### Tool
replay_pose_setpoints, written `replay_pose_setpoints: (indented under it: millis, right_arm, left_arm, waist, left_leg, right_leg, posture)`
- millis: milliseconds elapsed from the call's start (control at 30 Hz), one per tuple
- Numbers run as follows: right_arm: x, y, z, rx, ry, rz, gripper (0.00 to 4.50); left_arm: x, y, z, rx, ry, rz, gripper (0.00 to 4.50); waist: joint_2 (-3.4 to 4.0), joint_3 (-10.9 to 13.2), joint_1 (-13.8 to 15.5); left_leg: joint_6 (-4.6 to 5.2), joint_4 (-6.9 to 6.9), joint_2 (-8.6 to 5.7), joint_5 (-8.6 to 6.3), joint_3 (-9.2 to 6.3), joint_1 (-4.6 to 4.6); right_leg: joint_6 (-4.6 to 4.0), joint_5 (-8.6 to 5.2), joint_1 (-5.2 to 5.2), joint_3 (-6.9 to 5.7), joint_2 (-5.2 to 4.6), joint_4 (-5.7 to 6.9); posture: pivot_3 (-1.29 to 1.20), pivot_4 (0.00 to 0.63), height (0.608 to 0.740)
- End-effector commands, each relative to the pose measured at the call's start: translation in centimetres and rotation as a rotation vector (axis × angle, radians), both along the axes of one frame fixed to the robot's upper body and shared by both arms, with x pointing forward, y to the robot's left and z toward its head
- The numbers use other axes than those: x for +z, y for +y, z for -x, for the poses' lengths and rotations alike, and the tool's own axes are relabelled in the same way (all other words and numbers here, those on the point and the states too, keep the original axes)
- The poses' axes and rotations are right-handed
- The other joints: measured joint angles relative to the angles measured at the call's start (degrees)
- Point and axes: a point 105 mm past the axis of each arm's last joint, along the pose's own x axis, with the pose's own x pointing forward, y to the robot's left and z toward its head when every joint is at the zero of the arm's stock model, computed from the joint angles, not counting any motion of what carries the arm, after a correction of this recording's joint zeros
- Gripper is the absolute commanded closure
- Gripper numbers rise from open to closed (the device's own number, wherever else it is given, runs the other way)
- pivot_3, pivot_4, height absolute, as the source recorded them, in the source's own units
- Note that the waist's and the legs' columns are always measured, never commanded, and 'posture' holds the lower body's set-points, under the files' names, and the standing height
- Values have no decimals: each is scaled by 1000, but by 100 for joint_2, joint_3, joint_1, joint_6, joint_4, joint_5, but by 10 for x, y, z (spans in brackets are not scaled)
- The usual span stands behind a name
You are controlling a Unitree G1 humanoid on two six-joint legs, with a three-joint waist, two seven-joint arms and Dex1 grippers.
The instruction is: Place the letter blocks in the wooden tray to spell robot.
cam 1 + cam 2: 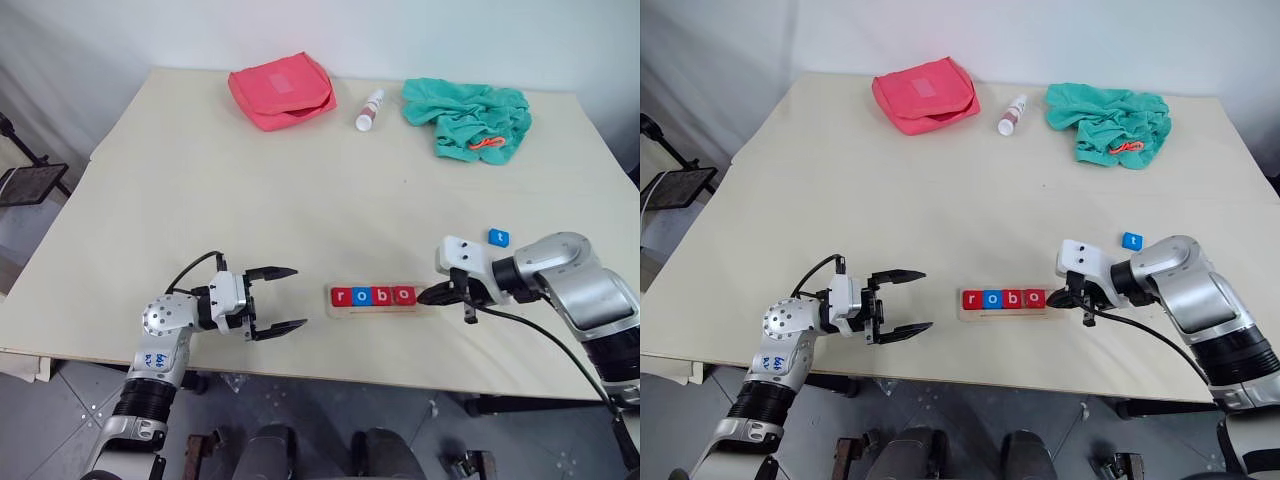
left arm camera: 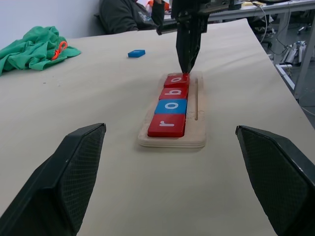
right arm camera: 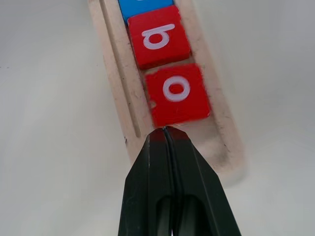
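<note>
Right gripper fingers pressed together (empty), tip touching red o block, wooden tray beneath, left gripper spread.

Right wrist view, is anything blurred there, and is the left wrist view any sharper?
Right wrist view: the last o block is slightly soft and the shut right claw is sharp. Left wrist view: the tray is crisp, and the background looks softer.

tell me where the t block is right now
The blue t block lies flat on the table, outside the wooden tray, on the robot's right, just beyond the right gripper and its wrist.
</note>
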Motion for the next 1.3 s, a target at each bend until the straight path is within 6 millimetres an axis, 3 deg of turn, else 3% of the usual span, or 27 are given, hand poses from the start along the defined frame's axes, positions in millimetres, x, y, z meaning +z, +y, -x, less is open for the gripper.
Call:
replay_pose_setpoints:
  millis: [33, 200, 300, 533, 667, 900, 1033, 1300]
  right_arm:
    - [6, 5, -4, 11, -36, -1, 4489]
    - [9, 9, -4, 13, -49, -10, 4489]
    - [20, 8, -3, -1, -79, -27, 4489]
    - [40, -21, -4, -195, -192, -106, 4489]
    - [39, -54, -7, -438, -225, -163, 3672]
    - [44, -105, -14, -819, -358, -271, 1361]
    - [43, -111, -15, -894, -375, -305, 25]
    - [42, -133, -36, -1137, -421, -391, 25]
  left_arm:
    - [3, 1, 3, 0, -15, 4, 0]
    - [3, 1, 3, 2, -15, 4, 0]
    - [3, 1, 2, 0, -14, 5, 0]
    - [3, -2, 0, -11, -13, 6, 0]
    - [2, -3, -1, -20, -10, 6, 0]
    - [3, -7, -3, -49, -3, 4, 0]
    - [4, -8, -4, -64, -5, 3, 0]
    - [4, -9, -4, -76, -8, -1, 0]
  waist:
    - [0, 0, 2]
    - [0, 0, 4]
    - [0, 0, 2]
    - [0, 0, 41]
    - [0, 0, 64]
    - [0, 0, 33]
    - [0, 0, 17]
    - [1, 0, 4]
  left_leg:
    - [0, 0, 0, 0, -1, 0]
    - [0, 0, 0, 0, -1, 0]
    - [0, 0, 0, 0, -2, 0]
    - [0, -1, 0, 0, -4, -1]
    - [1, -4, -3, 0, -7, -3]
    - [-2, -6, -1, 1, -1, 0]
    - [-1, -7, -3, 1, 2, 0]
    - [-1, -8, -2, 1, 4, 2]
  right_leg:
    - [0, 0, 0, 0, 0, 0]
    - [0, 0, 0, -1, 0, 0]
    - [0, 0, 0, -1, 0, 0]
    - [0, 0, 2, -2, 0, -2]
    - [1, 0, 2, -5, -2, -3]
    - [1, 1, 2, -2, 0, 1]
    - [1, 0, 1, 1, 1, 1]
    - [1, 1, 0, 5, 2, 3]
  posture:
    - [0, 150, 740]
    - [0, 150, 740]
    - [0, 150, 740]
    - [0, 150, 740]
    - [0, 150, 740]
    - [0, 150, 740]
    - [0, 150, 740]
    - [0, 150, 740]
